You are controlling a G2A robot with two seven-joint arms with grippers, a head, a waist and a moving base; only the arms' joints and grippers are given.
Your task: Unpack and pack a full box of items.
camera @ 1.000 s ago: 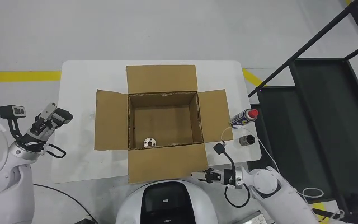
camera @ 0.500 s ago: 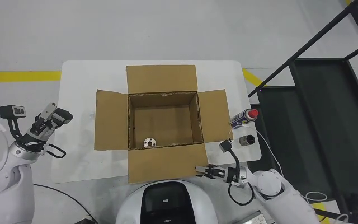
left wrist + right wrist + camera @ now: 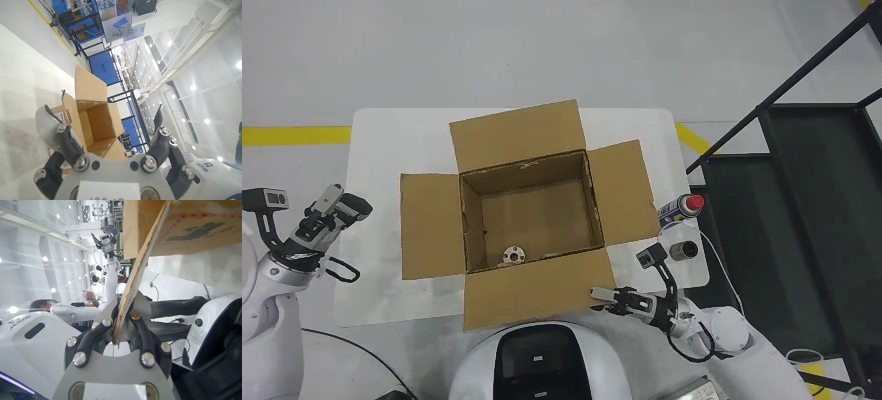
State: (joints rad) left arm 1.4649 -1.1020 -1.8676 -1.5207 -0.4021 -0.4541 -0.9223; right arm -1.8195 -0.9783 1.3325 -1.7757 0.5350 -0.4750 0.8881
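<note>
Cardboard, brown and corrugated, makes up the one box [image 3: 517,135] on the white table [image 3: 382,150]. The box sits a little askew to the table's edges, with all four flaps folded outward and ragged torn edges along its rim. Its square well holds a single thing: a small round metal piece [image 3: 510,255] with a hole in its middle, lying flat on the floor close to the near wall. Two items lie on the table just beside the right-hand flap: one spray can [image 3: 678,208] on its side, with a red cap, and one short dark cylinder [image 3: 683,249] nearer the robot. The right gripper [image 3: 124,308] is closed on the edge of the near flap [image 3: 532,290] at its right corner, the board pinched between both fingers. The left gripper [image 3: 342,208] hangs off the table's left edge, well apart from the box, fingers spread wide and holding nothing.
</note>
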